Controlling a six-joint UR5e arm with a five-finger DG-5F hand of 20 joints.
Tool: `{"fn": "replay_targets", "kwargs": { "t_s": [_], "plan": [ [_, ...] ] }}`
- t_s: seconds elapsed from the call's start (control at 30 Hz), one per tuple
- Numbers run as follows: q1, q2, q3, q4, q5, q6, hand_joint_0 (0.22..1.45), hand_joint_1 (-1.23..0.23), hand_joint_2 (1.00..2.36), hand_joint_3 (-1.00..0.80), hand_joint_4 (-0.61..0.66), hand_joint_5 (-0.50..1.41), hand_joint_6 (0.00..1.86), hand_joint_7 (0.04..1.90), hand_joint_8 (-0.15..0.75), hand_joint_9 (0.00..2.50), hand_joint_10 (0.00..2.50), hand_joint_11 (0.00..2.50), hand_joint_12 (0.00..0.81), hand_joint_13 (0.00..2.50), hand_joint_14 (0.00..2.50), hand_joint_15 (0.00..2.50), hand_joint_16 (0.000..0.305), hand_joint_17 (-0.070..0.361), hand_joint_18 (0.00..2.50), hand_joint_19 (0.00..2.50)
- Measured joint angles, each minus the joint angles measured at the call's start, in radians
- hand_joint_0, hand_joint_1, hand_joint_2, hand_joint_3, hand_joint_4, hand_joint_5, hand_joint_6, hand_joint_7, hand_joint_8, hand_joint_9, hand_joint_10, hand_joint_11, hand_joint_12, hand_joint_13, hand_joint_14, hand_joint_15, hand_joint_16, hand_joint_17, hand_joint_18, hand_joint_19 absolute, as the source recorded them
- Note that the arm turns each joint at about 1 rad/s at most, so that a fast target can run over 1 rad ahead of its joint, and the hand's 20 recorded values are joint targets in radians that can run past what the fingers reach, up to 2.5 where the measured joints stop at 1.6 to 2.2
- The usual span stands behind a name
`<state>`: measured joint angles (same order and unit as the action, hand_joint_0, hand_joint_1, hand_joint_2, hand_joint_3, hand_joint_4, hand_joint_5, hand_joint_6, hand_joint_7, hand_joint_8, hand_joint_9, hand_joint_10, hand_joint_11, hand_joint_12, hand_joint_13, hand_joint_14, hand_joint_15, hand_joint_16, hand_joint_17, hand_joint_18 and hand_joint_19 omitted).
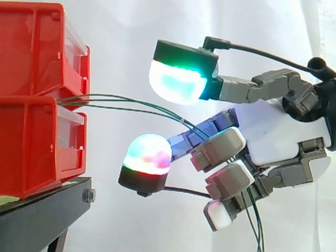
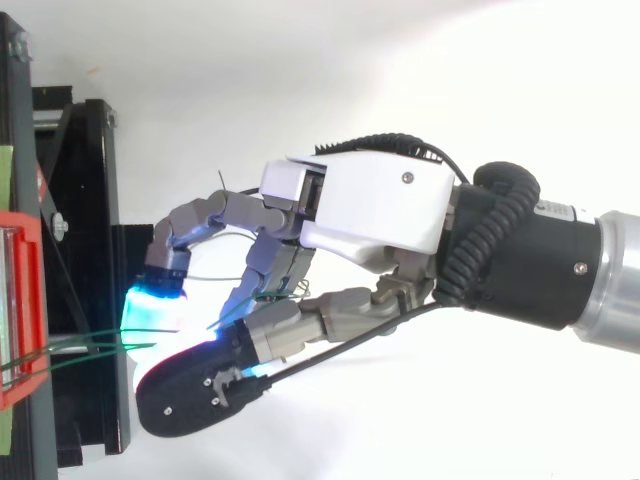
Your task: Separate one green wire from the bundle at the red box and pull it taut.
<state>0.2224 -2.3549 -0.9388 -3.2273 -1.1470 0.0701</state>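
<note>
We are noting the hand [image 1: 283, 137] holding its fingers curled round the green wires [image 1: 126, 109], which are running lengthwise out ahead of its fingertips to the red box [image 1: 31, 149], seemingly with more than one strand passing through the grasp.

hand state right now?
Hand: shut on the green wires, fingers curled round more than one.
</note>
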Motion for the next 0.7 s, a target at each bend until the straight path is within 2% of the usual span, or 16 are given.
{"fn": "replay_targets", "kwargs": {
  "t_s": [0.17, 0.23, 0.37, 0.7],
  "plan": [
    [-0.003, 0.006, 0.000, -0.008, -0.016, 0.000, 0.59, -0.70, 1.01, -0.43, 0.16, -0.18, 0.76, 0.89, 0.234, 1.34, 0.01, 1.51, 0.354, 1.27, 0.03, 1.04, 0.053, 0.119, 0.80, 0.72],
    [-0.004, 0.012, 0.000, -0.009, -0.023, -0.001, 0.58, -0.70, 1.00, -0.46, 0.17, -0.17, 0.73, 0.90, 0.234, 1.33, 0.01, 1.49, 0.358, 1.27, 0.03, 1.03, 0.053, 0.120, 0.80, 0.71],
    [-0.004, 0.025, 0.000, -0.018, -0.030, -0.006, 0.53, -0.65, 1.00, -0.50, 0.20, -0.15, 0.56, 1.13, 0.263, 1.22, 0.02, 1.20, 0.369, 1.18, 0.03, 0.91, 0.055, 0.124, 0.79, 0.69],
    [-0.005, 0.045, 0.000, -0.052, -0.032, -0.013, 0.55, -0.65, 1.00, -0.47, 0.19, -0.12, 0.51, 1.22, 0.269, 1.21, 0.02, 1.07, 0.361, 1.14, 0.03, 0.85, 0.054, 0.120, 0.77, 0.70]
  ]
}}
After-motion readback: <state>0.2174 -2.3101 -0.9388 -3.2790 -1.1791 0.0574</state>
